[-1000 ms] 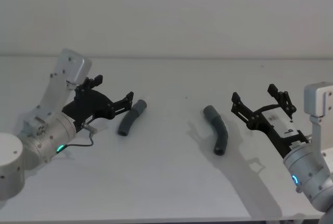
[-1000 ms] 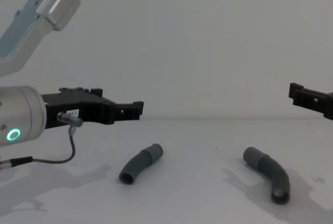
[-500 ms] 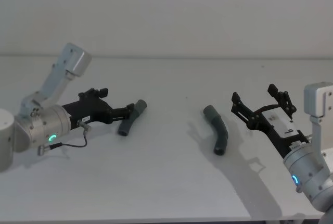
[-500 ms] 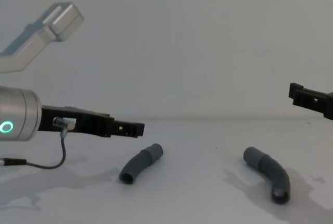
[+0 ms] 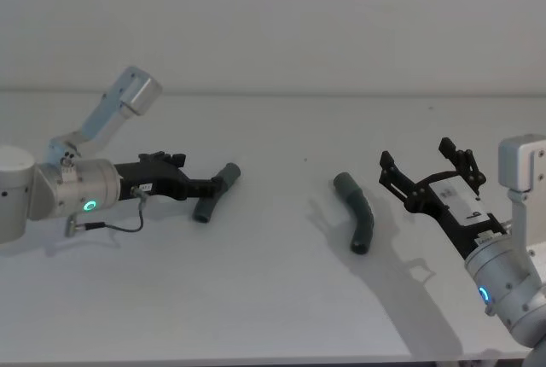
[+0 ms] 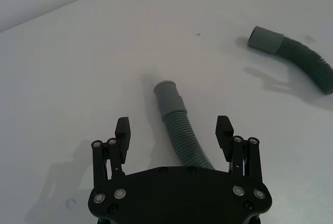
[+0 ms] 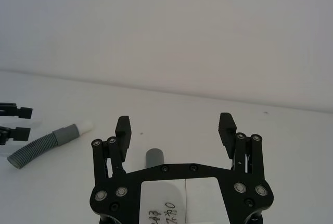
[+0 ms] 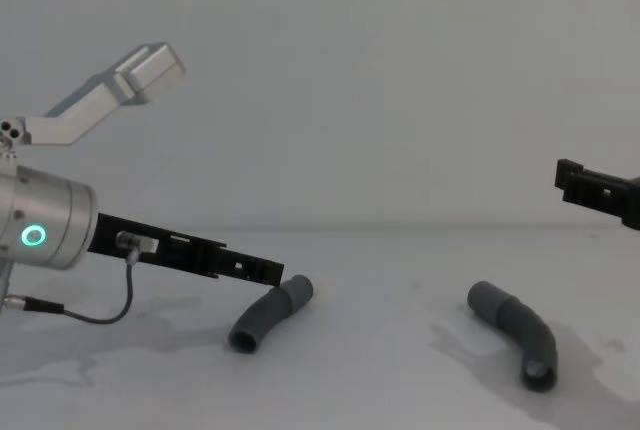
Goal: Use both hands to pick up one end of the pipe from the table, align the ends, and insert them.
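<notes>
Two dark grey bent pipe pieces lie apart on the white table (image 5: 273, 299). The left pipe (image 5: 213, 194) (image 8: 268, 314) (image 6: 179, 130) has my left gripper (image 5: 215, 186) (image 8: 265, 270) (image 6: 174, 126) low over its middle. That gripper is open, with one finger on each side of the ribbed part and a gap to it on both sides. The right pipe (image 5: 358, 212) (image 8: 515, 330) (image 7: 154, 157) lies alone with its cuffed end toward the back. My right gripper (image 5: 416, 155) (image 7: 175, 121) (image 8: 572, 178) hovers open to the right of it, above the table, holding nothing.
A plain pale wall stands behind the table's back edge. The left arm's cable (image 8: 110, 305) hangs just above the surface. Between the two pipe pieces lies bare table. In the right wrist view the left gripper (image 7: 23, 123) and the left pipe (image 7: 44, 144) show far off.
My left gripper has turned flat, dropped toward the table and reached over the left pipe. The right arm and both pipe pieces have not moved.
</notes>
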